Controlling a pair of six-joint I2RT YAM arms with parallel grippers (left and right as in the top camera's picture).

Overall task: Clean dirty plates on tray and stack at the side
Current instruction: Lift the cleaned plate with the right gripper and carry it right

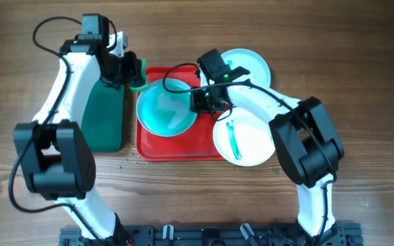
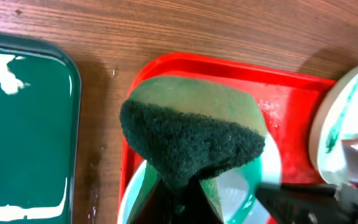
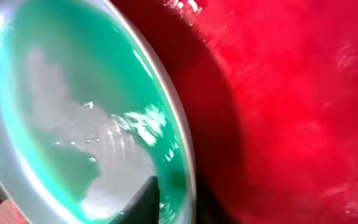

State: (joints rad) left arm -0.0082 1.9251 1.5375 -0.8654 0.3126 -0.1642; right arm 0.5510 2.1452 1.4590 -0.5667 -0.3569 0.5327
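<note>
Plate A (image 1: 163,116) sat on the red tray (image 1: 176,147), left half, its face almost fully coated in teal-green. R wrist cam showed the same coat, w/ a paler wet patch near centre (image 3: 73,124) and a dark shadow band betw. its rim and the tray floor (image 3: 303,93). Couldn't tell if it was flat or tipped.

Right gripper (image 1: 200,102) was at Plate A's right rim. One dark finger (image 3: 143,202) lay against the rim edge, so it looked clamped on the plate. Second finger visible on the rim's other side.

Left gripper (image 1: 132,74) was closed on a green sponge (image 1: 139,85) over the tray's far-left corner, by Plate A's far-left rim. L wrist cam: sponge (image 2: 191,137) pinched from below, dark scouring face toward the lens, Plate A (image 2: 238,190) beneath it. Contact w/ plate: couldn't tell.

Plate B (image 1: 248,140) lay at the tray's right edge, mostly over the wooden table (image 1: 361,41), w/ one teal streak left of centre.

Plate C (image 1: 252,63) was at the tray's far-right corner, part hidden by the R arm. L wrist cam showed teal smears on it (image 2: 337,118) and its edge overlapping the tray (image 2: 291,99).

Dark green tray (image 1: 104,119) lay just left of the red one, a narrow strip of table betw. them (image 2: 23,137).
</note>
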